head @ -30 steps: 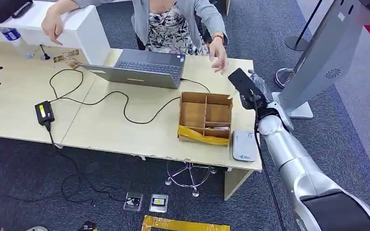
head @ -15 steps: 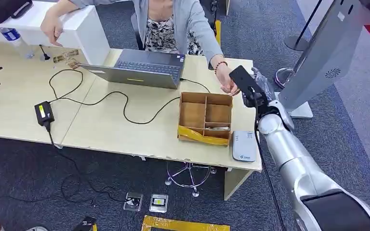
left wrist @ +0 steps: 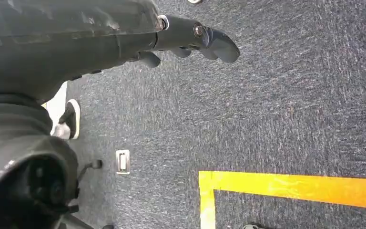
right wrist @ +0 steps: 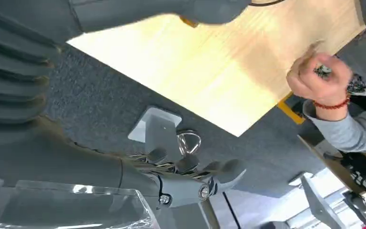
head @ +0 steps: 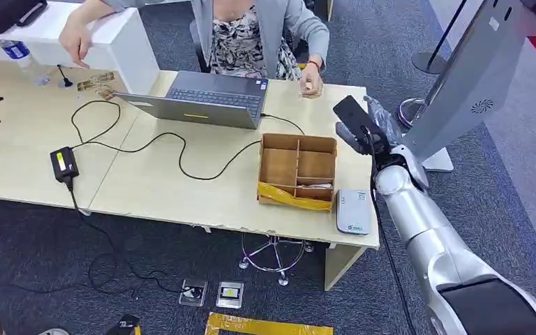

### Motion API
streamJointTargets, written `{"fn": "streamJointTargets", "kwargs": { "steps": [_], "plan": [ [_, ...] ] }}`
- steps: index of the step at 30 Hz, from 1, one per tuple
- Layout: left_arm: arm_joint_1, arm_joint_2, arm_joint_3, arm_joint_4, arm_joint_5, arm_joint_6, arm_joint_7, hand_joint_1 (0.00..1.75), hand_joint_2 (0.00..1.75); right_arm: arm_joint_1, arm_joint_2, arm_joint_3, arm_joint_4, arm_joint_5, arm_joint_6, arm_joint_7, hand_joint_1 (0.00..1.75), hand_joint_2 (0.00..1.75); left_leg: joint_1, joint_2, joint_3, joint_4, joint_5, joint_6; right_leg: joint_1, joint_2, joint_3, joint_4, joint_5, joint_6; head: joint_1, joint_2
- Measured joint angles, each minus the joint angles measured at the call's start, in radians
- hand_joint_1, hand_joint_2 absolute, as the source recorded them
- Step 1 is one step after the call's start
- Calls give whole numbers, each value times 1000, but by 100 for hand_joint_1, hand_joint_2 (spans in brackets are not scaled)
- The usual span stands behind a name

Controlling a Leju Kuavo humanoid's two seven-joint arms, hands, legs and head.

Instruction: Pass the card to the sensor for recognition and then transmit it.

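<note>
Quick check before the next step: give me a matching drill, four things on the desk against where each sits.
Things:
1. laptop
2. cardboard box
3. card reader
4. power adapter

Places:
A. near edge of the desk, right corner
B. in front of the seated person
C. left part of the desk, on a black cable
D. between the laptop and the card reader

Pairs: 1-B, 2-D, 3-A, 4-C
</note>
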Motion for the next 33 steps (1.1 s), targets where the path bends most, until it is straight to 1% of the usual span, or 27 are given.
{"fn": "streamJointTargets", "kwargs": {
  "steps": [3, 7, 14, 17, 21, 24, 26, 28, 33],
  "plan": [
    [4, 0, 0, 0, 1, 0, 0, 0, 0, 15, -3, 0, -23, 14, -13, 10, 0, 175, 0, 0, 0, 0, 0, 0, 0, 0, 0, 0, 0, 0, 0, 0],
    [20, -2, 0, 0, 3, 4, -2, 0, 0, 82, -43, -1, -104, 20, -23, 47, 0, 175, 0, 0, 0, 0, 0, 0, 0, -1, 0, 0, 0, 0, 0, 0],
    [47, -5, 0, 0, 32, 12, -19, 0, 0, 197, -145, -5, -333, 37, 1, 108, 0, 175, -1, 1, 0, 0, 0, 0, -1, 0, 0, -1, 0, 0, 0, 0],
    [47, -7, 0, 0, 40, 14, -23, 0, 0, 232, -173, -4, -413, 38, 14, 126, 0, 175, -1, 1, 2, 0, -1, -1, -1, 0, 0, -1, 0, 0, 0, 0],
    [50, -7, 0, 0, 46, 18, -26, 0, 0, 289, -215, -4, -560, 51, 22, 159, 0, 175, 0, 1, 2, 0, -1, -1, 0, 1, 0, 0, 0, 0, 0, 0],
    [52, -7, 0, 0, 45, 21, -24, 0, 0, 345, -243, -3, -674, 87, 21, 199, 0, 175, 0, 1, 1, 0, -1, -1, 0, 0, 1, 0, 0, 0, 0, 0],
    [52, -7, 0, 0, 47, 24, -18, 0, 0, 386, -257, -1, -757, 108, 24, 227, 0, 175, 0, 1, 1, 0, -1, -1, 0, 0, 0, 0, 0, 0, 0, 0],
    [52, -7, 0, 0, 51, 28, -13, 0, 0, 417, -266, 4, -822, 114, 26, 238, 0, 175, 0, 1, 1, 0, -2, -2, 0, 0, 0, 0, 0, 0, 0, 0],
    [52, -8, 0, 0, 57, 37, -5, 0, 0, 483, -266, 29, -910, 139, 3, 224, 0, 175, 0, 1, 1, 0, -2, -2, 0, 1, 0, 0, 0, 0, 0, 0]
  ]
}}
